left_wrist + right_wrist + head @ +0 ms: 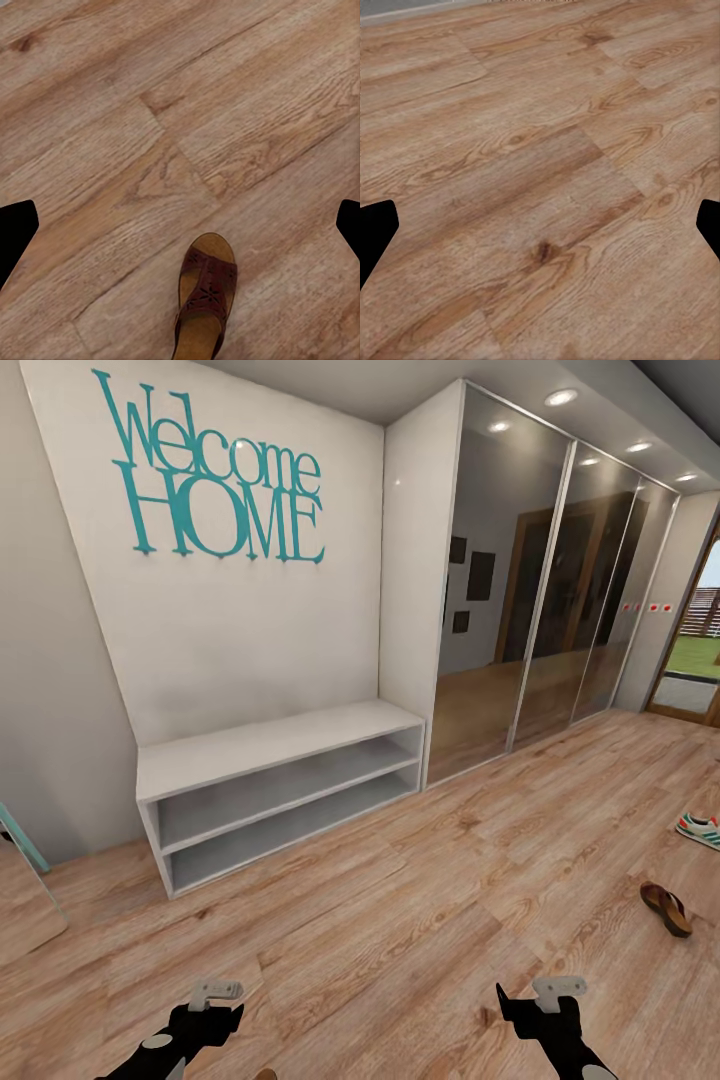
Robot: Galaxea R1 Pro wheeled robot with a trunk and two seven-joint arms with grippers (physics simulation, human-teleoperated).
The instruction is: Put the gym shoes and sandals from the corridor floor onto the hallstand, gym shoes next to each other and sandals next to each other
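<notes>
Head view shows, from left to right, a white bench [275, 745] against the wall, mirror doors [560, 590], then one sandal [666, 907] and one gym shoe [698, 828] on the floor [400, 920] at the far right, well apart from the bench. Left wrist view shows one sandal [205, 295] flat on the planks just below the left gripper [180, 225], whose fingers [15, 232] are spread wide and hold nothing. Right gripper [540, 225] is also released, over bare planks.
</notes>
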